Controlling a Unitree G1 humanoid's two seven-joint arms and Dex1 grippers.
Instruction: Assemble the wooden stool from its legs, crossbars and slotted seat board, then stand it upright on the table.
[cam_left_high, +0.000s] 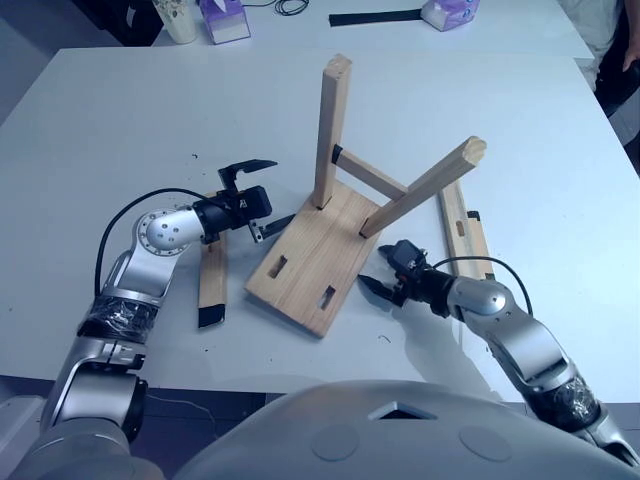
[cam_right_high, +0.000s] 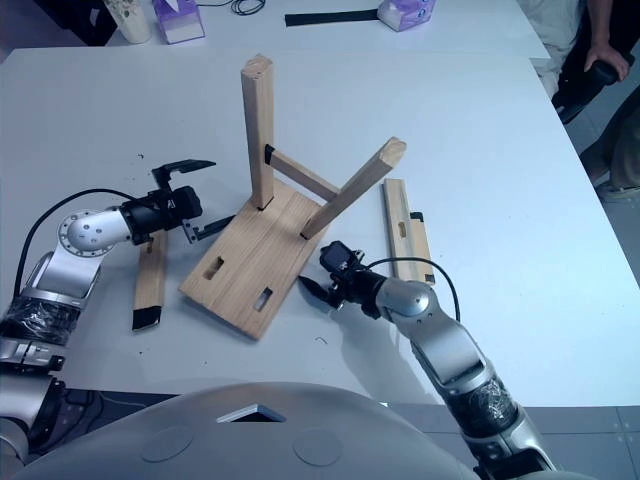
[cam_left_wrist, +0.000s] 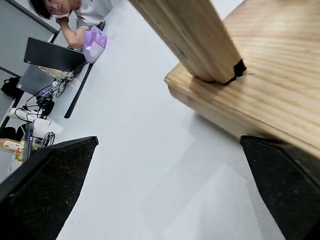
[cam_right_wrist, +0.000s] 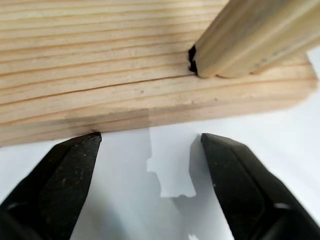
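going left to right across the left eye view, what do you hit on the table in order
loose wooden leg → left pincer → seat board → right pincer → slotted wooden piece

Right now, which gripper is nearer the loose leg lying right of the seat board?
Right. The right gripper sits between the seat board and the loose leg, near both; the left gripper is across the board.

A white table stands before a second table carrying purple tissue packs.
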